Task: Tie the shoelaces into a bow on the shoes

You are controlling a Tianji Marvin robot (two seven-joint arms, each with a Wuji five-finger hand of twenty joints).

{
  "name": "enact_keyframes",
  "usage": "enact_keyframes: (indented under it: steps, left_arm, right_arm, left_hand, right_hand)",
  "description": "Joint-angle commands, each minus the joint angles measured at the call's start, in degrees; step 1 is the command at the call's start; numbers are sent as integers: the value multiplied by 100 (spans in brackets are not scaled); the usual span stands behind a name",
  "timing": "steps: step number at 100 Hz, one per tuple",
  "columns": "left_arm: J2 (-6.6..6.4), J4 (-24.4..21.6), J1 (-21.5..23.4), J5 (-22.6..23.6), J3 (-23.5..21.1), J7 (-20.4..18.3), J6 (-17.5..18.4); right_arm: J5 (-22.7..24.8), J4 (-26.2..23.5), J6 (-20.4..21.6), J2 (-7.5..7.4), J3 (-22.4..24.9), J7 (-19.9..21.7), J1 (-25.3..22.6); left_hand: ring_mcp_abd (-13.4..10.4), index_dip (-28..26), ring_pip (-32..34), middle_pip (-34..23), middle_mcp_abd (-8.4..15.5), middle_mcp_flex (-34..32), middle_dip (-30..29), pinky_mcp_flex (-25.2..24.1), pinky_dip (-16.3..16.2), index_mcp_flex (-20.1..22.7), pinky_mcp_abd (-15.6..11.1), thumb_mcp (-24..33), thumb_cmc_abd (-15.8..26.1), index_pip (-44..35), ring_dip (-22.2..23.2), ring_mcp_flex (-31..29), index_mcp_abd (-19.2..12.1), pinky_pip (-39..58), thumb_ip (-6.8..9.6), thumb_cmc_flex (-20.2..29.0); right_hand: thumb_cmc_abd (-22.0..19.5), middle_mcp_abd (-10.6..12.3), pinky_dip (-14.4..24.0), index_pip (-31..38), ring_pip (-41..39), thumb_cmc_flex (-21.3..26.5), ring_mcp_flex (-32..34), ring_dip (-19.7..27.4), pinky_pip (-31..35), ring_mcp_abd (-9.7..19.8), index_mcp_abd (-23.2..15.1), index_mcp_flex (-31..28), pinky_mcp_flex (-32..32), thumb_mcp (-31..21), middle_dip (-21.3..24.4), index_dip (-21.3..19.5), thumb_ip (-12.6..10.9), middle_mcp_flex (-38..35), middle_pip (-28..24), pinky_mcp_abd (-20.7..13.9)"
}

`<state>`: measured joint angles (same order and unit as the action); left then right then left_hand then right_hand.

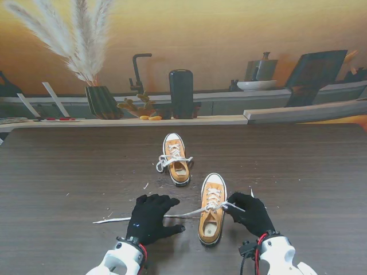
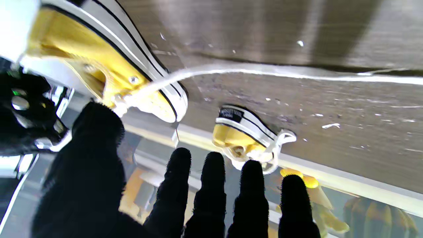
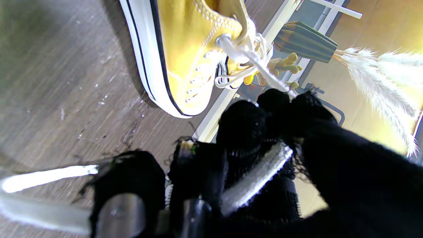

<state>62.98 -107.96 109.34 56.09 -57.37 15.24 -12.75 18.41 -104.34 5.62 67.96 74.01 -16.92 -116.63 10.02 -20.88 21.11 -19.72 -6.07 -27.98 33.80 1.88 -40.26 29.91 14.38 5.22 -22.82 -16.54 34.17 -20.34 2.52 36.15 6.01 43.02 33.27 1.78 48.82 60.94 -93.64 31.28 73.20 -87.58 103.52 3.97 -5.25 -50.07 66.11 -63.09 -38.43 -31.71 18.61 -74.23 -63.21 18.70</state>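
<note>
Nearest the robot: black-gloved left hand (image 1: pixel 152 219) spread flat, holding nothing | black-gloved right hand (image 1: pixel 250 213) pinching white flat shoelace (image 1: pixel 189 213) of yellow canvas sneaker (image 1: pixel 212 208) | lace looks limp, slippery; grip near eyelets | farther: second yellow sneaker (image 1: pixel 175 158), bow tied

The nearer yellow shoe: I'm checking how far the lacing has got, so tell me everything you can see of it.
The nearer yellow canvas sneaker has a white rubber toe cap, a white sole with dark stripes, metal eyelets and white laces. It stands upright on the dark wooden table, toe pointing away from me, between both hands. No bow is tied. One lace end trails left across the table under the open left hand; the other runs right, pinched in the right hand.
</note>
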Motion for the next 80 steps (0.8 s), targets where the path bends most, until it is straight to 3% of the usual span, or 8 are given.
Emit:
enact_keyframes:
  steps: [1,14,40,57,80]
  left_arm:
    - [-32,-226,-159,158,158,-320,-156]
    - [-101,-299,-591,421,607,-861,-678]
    - [-89,152,-1563,477,1422,-1255,-1439]
    - [-97,346,-1836,408,1637,-1443,-1598]
    - [-76,559,-2073,414,1891,-1420,-1764]
  right_arm:
    - [-35,-32,-6,-35,8,127,-24]
    - [-79,-37,-49,-45,23,203,-37]
    - [-286,17,-119,-53,23,346,-23]
    - [-303,-8,-162,-55,59,368,-58]
    - [-366,-47,-183,-63,93,435,-89]
  left_hand:
    - [-94,6,86,-61,82,262,201,-81,-147,28,-334,180,-160,77,229,222,80,123,107,228]
    - [-138,-117,210,-59,-38,331,278,-69,-193,95,-377,300,-201,-5,343,285,89,260,128,288]
    - [-124,-277,404,-112,-100,270,367,-25,-180,345,-301,543,-271,-165,460,268,242,406,186,423]
    - [-124,-349,457,-136,-111,272,386,-11,-157,370,-272,649,-292,-248,467,266,222,467,180,401]
    - [-112,-601,644,-234,-136,208,435,34,-128,389,-254,897,-270,-615,505,185,233,688,117,431]
  right_hand:
    - [-128,-471,37,76,-307,40,199,-238,1625,1194,-378,-93,195,191,-101,36,-188,-57,22,-211]
    - [-135,-488,21,64,-299,41,196,-238,1606,1188,-390,-100,191,200,-95,30,-188,-18,66,-208]
    - [-144,-528,-28,47,-223,74,181,-238,1526,1078,-383,-103,180,213,-85,1,-196,34,153,-159]
    - [-163,-539,-40,43,-205,77,176,-238,1498,1038,-401,-102,174,229,-81,-11,-195,61,179,-135]
    - [-202,-561,-65,32,-151,99,166,-238,1429,955,-396,-95,165,259,-80,-25,-199,109,211,-72]
